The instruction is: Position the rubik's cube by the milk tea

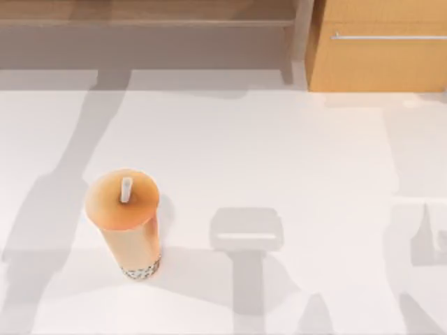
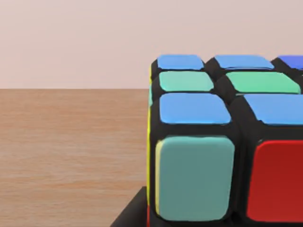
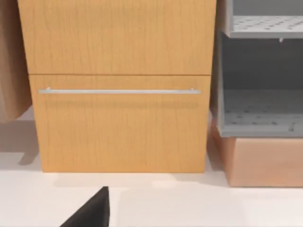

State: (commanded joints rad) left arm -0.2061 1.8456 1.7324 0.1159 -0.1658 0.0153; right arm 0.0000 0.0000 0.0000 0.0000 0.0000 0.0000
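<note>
Right now the rubik's cube sits very close in front of my left wrist camera with a dark finger of my left gripper down by its bottom edge, so I think I am holding it up in the air, though I cannot tell for sure if my fingers are squeezed on it. The milk tea stands on the left part of the white table. To do this well, I should bring the cube down slowly just beside the cup without bumping it, while my right arm waits by the wooden drawer.
</note>
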